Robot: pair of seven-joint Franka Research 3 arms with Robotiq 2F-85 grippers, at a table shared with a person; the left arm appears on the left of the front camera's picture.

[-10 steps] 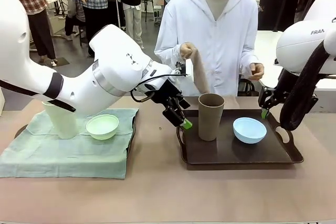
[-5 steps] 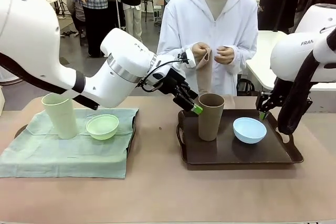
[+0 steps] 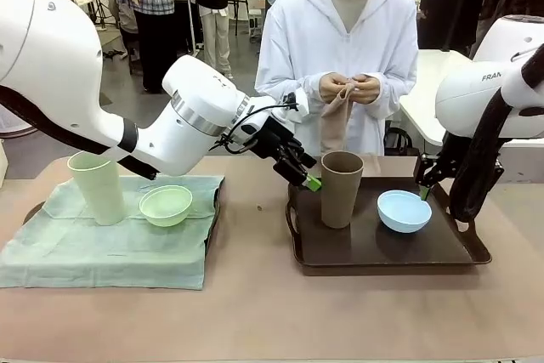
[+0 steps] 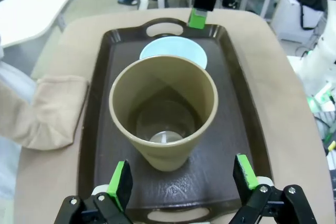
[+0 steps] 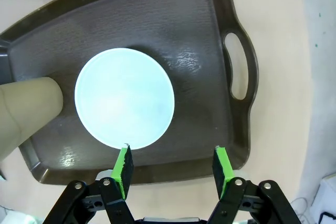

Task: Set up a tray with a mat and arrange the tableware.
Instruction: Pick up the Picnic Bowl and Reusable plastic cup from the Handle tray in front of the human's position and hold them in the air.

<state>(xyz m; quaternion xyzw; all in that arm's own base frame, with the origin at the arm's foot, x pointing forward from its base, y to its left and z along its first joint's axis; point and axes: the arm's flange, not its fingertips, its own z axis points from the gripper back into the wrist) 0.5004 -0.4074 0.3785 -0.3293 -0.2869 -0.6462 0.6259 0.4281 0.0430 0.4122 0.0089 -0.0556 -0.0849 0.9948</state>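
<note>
Left claw (image 4: 184,178) open wide, empty, just short of the brown tumbler (image 4: 164,114). Tumbler stands upright on the dark tray (image 4: 236,103), beside the light blue bowl (image 4: 178,51). My judgement: light, stiff matte plastic, tippy when empty. Take mid-wall, squeeze gently. Right claw (image 5: 173,167) also open.

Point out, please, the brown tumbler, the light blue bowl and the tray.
brown tumbler (image 3: 342,197), front view, middle of its outer wall
light blue bowl (image 5: 124,98), right wrist view, centre of its inside
tray (image 3: 382,248), front view, bare floor
</note>
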